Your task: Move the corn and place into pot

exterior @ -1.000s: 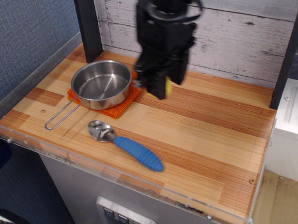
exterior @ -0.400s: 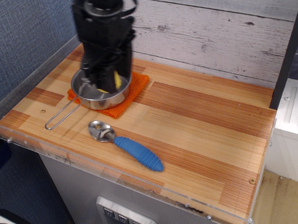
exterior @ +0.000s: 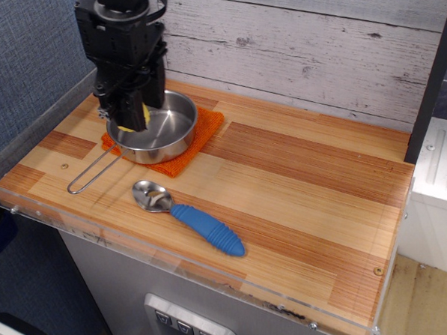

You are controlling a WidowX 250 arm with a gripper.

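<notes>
The shiny steel pot [exterior: 165, 129] sits on an orange cloth [exterior: 187, 154] at the back left of the wooden table, its wire loop handle [exterior: 89, 177] pointing toward the front left. My black gripper [exterior: 135, 118] hangs over the left part of the pot, its fingers shut on the yellow corn [exterior: 141, 115]. Only a sliver of the corn shows between the fingers, at about rim height inside the pot. I cannot tell whether the corn touches the pot's bottom.
A metal spoon with a blue ridged handle [exterior: 206, 228] lies in front of the pot. A clear plastic rim [exterior: 30, 204] edges the table's front and left. A dark post [exterior: 428, 74] stands at the back right before a white wood-plank wall.
My gripper has carried the corn left, from right of the pot to over the pot's left side, and has stayed at about the same height.
</notes>
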